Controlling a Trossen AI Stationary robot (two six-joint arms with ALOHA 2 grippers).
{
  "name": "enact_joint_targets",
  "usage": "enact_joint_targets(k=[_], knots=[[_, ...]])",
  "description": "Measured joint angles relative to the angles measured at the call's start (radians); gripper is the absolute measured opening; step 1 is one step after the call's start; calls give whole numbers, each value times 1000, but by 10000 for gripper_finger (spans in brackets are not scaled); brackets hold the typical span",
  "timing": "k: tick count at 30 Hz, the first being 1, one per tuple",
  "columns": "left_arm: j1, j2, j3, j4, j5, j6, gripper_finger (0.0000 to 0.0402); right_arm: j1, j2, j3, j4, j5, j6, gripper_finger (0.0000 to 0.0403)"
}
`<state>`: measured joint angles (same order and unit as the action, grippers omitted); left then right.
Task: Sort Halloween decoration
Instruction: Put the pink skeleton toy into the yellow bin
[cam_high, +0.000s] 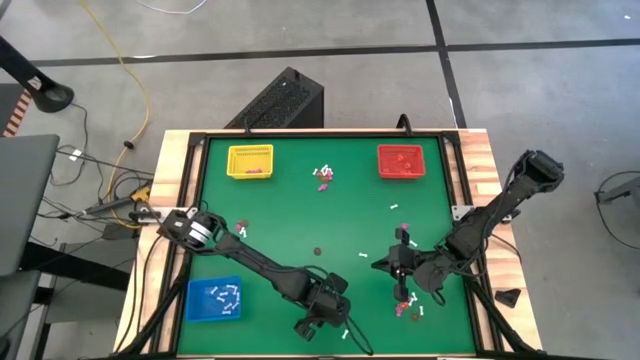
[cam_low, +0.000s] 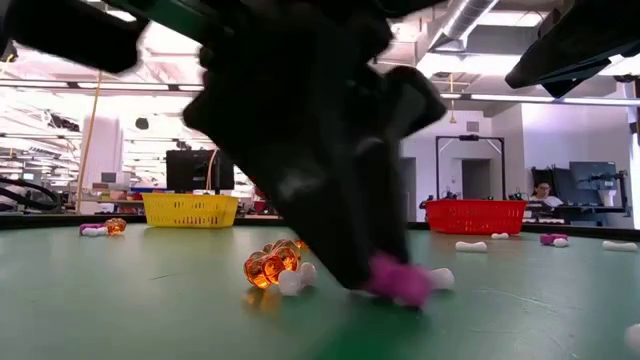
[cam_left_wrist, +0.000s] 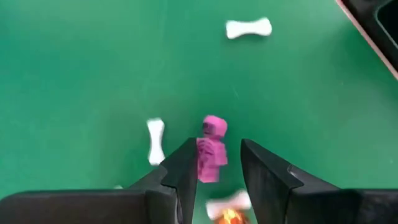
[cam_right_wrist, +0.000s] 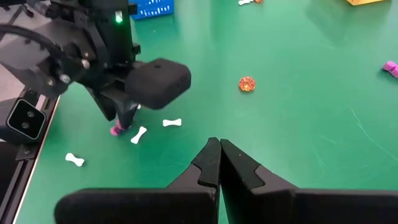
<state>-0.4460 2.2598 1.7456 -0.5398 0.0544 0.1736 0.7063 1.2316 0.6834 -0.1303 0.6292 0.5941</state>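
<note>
My left gripper (cam_left_wrist: 217, 146) is low over the green table near its near edge (cam_high: 325, 318), open. Its two fingers stand on either side of a small pink skeleton figure (cam_left_wrist: 212, 149) that lies flat on the table. White bones (cam_left_wrist: 155, 140) (cam_left_wrist: 247, 28) and an orange trinket (cam_left_wrist: 229, 216) lie close by. In the low view the pink figure (cam_low: 397, 280) shows at the fingertips, beside an orange piece (cam_low: 272, 265). My right gripper (cam_right_wrist: 219, 155) is shut and empty, hovering right of centre (cam_high: 388, 265). My left gripper comes down from above with one finger (cam_left_wrist: 186, 168) right beside the pink figure's lower half (cam_left_wrist: 208, 169). I cannot tell whether it touches. The other finger stands apart from it. The figure lies flat on the table.
A yellow tray (cam_high: 250, 160) and a red tray (cam_high: 402, 160) sit along the far edge, and a blue tray (cam_high: 214, 300) with white pieces sits near left. Trinkets cluster at far centre (cam_high: 324, 178) and under the right arm (cam_high: 408, 308). An orange pumpkin (cam_right_wrist: 247, 83) lies alone.
</note>
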Motion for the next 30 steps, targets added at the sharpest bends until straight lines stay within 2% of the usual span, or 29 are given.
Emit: enact_joint_targets(k=[13,16,22,26,30], knots=[[1,16,1,10,4,25,104,-1,0,0,0,0,0,32],[2,16,1,10,-8,29,85,-2,0,0,0,0,0,32],[3,15,1,6,-20,47,14,-2,0,0,0,0,0,32],[5,-31,-3,-68,-79,55,13,-1,0,0,0,0,0,32],[38,-130,-10,-158,-112,107,13,-1,0,0,0,0,0,32]])
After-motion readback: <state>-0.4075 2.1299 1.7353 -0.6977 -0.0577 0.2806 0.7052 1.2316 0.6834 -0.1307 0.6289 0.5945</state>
